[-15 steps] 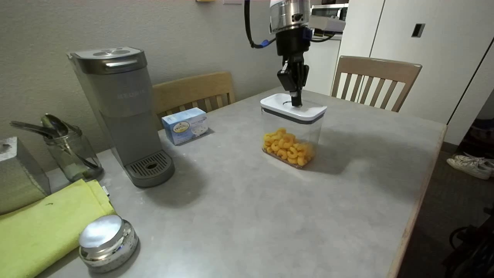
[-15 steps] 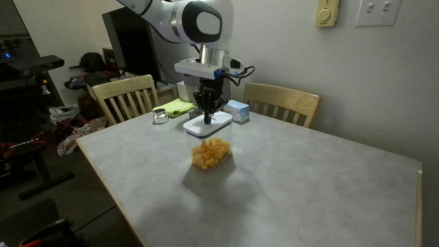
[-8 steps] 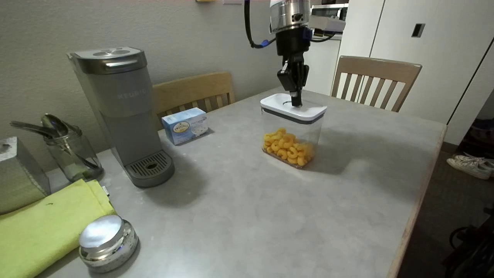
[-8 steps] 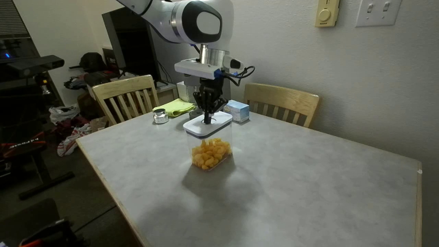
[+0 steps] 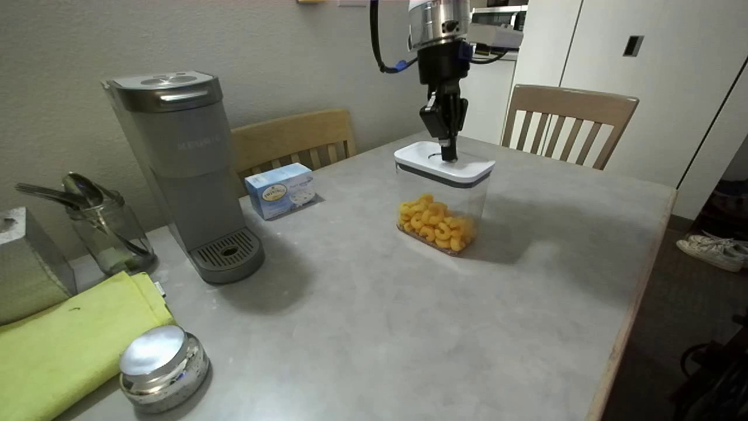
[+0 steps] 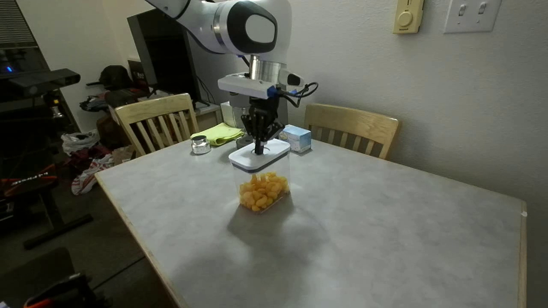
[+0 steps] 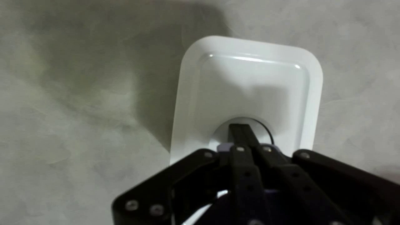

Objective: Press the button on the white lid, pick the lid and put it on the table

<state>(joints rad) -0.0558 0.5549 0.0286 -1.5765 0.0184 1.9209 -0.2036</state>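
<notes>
The gripper (image 5: 449, 155) points straight down over the middle of the white lid (image 7: 247, 78), its fingers (image 7: 240, 135) drawn together into one narrow post; the tips stand at the button (image 7: 260, 131), though whether it is pressed in I cannot tell; the wrist view alone shows much of the button's round edge, and there the fingers cover its middle while the gripper's body hides the lower part of the lid; in both exterior views only a short arc peeps out beside the tips.

The lid sits level on the clear container (image 5: 470, 199), a dark grey band (image 5: 441, 175) beneath its rim, yellow curled pieces (image 5: 435, 225) heaped inside at the bottom; the container stands upright on the table (image 5: 374, 327), apart from the rest; nearest is a light blue box (image 5: 280, 192), its small print too blurred to read; farther off come a coffee maker (image 5: 193, 152), a glass jar (image 5: 108, 251) of cutlery (image 5: 85, 190), a yellow-green cloth (image 5: 82, 345) and a round silver tin (image 5: 163, 368), while a grey box (image 5: 29, 263) is cut off at the edge; in an exterior view the arm (image 6: 257, 28) and gripper block most of the coffee maker, and a dark screen (image 6: 162, 55) shows behind.
</notes>
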